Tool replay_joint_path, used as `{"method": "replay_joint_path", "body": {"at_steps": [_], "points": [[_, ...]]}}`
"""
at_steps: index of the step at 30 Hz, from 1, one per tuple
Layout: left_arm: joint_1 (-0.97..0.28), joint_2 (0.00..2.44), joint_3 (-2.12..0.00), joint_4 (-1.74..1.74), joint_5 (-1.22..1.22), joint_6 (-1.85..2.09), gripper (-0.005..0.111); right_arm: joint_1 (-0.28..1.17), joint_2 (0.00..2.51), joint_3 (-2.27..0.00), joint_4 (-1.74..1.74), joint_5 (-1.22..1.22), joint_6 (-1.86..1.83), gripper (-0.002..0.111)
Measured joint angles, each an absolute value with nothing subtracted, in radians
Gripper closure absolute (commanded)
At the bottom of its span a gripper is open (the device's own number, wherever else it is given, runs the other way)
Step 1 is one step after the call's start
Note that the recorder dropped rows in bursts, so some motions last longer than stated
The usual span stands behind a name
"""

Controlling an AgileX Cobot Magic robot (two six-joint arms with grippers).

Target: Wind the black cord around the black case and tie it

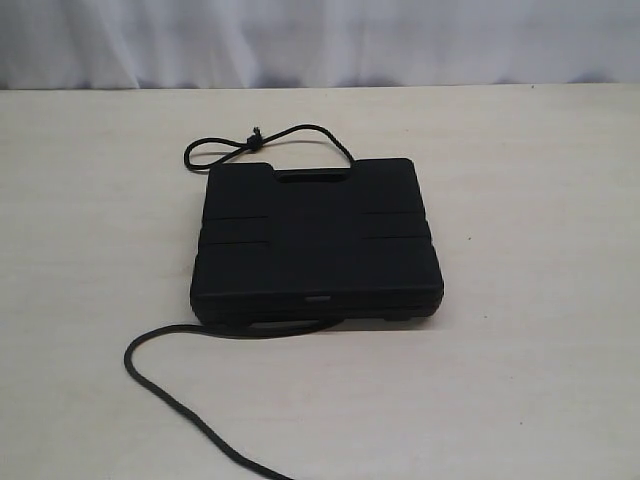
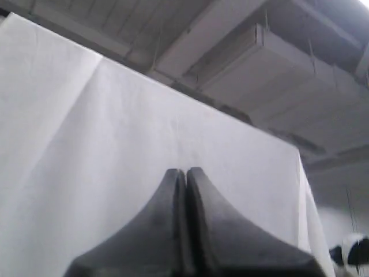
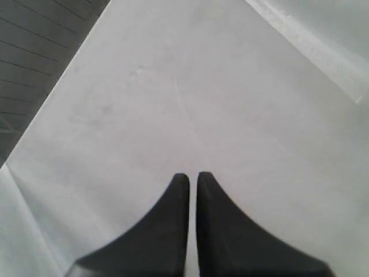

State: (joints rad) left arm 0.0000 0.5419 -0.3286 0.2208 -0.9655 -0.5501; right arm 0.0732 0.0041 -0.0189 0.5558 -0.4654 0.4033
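Observation:
The black case (image 1: 318,240) lies flat in the middle of the table, its handle slot on the far side. The black cord (image 1: 170,400) runs from under the case's near edge, curves left and leaves the view at the bottom. Its other end makes a loop with a small knot (image 1: 252,138) behind the case. Neither gripper shows in the exterior view. My left gripper (image 2: 186,171) is shut and empty, facing a white cloth. In the right wrist view my right gripper (image 3: 192,175) is shut with nothing in it, a hairline gap between its fingers.
The pale wooden table (image 1: 540,250) spreads wide on all sides of the case. A white cloth backdrop (image 1: 320,40) hangs behind the far edge. Ceiling beams (image 2: 277,52) show in the left wrist view.

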Motion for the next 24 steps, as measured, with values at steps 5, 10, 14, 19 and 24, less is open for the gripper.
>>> {"method": "replay_joint_path", "body": {"at_steps": [5,10,14,19,24], "points": [[0.0,0.935,-0.618,0.433,-0.691,-0.71,0.107,0.073,0.113,-0.166,0.438,-0.469,0.407,0.104],[-0.03,1.136,-0.875,0.793,-0.22,-1.033,0.107,0.073,0.312,-0.299,0.33,-0.359,0.407,0.104],[-0.124,1.249,-1.001,1.066,0.06,-1.146,0.107,0.073,0.514,-0.439,0.198,-0.181,0.407,0.104],[-0.22,1.384,-1.119,1.039,0.294,-0.914,0.107,0.073,0.787,-0.626,0.079,0.1,0.407,0.104],[-0.236,1.566,-1.321,0.598,0.6,-0.279,0.107,0.073,1.026,-0.794,0.048,0.327,0.365,0.104]]}}
